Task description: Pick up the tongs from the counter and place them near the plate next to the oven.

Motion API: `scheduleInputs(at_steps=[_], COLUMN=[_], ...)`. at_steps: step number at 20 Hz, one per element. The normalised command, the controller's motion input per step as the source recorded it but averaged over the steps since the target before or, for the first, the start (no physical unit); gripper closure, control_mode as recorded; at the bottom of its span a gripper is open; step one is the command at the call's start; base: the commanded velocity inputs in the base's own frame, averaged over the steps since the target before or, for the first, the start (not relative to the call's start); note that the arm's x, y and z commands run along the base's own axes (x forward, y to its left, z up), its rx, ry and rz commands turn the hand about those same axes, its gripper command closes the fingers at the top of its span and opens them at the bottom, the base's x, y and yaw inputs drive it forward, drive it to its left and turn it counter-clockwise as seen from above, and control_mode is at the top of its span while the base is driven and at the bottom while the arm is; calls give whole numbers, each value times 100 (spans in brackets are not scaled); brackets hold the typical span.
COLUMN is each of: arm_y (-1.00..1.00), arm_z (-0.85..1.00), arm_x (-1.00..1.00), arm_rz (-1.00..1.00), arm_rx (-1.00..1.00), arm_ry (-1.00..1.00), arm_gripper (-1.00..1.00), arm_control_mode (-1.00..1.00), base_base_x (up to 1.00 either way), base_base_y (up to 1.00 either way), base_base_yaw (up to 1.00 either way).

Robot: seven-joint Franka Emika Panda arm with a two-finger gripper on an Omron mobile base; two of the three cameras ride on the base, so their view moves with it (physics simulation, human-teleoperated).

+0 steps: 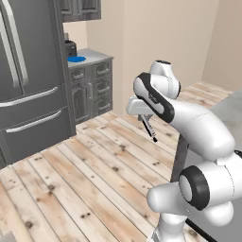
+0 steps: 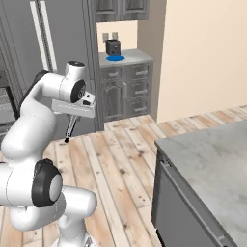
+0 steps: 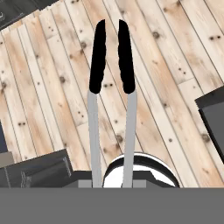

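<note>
My gripper (image 1: 144, 116) (image 2: 75, 116) is shut on the tongs (image 1: 150, 129) (image 2: 71, 128), which hang down from it above the wooden floor. In the hand view the tongs (image 3: 97, 57) show as two silvery arms with black tips, slightly apart, pointing away over the planks. The blue plate (image 1: 76, 59) (image 2: 115, 58) lies on the far counter (image 1: 97, 56) (image 2: 137, 55), well beyond the gripper, in front of a black toaster (image 1: 70, 47) (image 2: 112, 47).
A tall grey fridge (image 1: 28, 71) (image 2: 58, 38) stands left of the far counter. A marbled island counter (image 2: 212, 159) (image 1: 231, 106) sits to the arm's right. Wooden floor (image 1: 94, 165) lies between the base and the far cabinets.
</note>
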Motion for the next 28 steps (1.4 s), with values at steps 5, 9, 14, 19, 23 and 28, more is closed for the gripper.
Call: scheduleInputs(at_steps=[5,9,14,19,23,28], arm_y=[0,0,0,0,0,0], arm_z=[0,0,0,0,0,0], arm_x=[0,0,0,0,0,0], arm_rz=[0,0,0,0,0,0], arm_rx=[0,0,0,0,0,0], arm_ry=[0,0,0,0,0,0], arm_gripper=[100,100,100,100,100,100], arm_control_mode=[100,100,100,100,100,100], base_base_x=[100,100,100,100,100,100], base_base_y=[57,42,37,29,4,0], base_base_yaw=[-30,-22,-17,-13,-3,0])
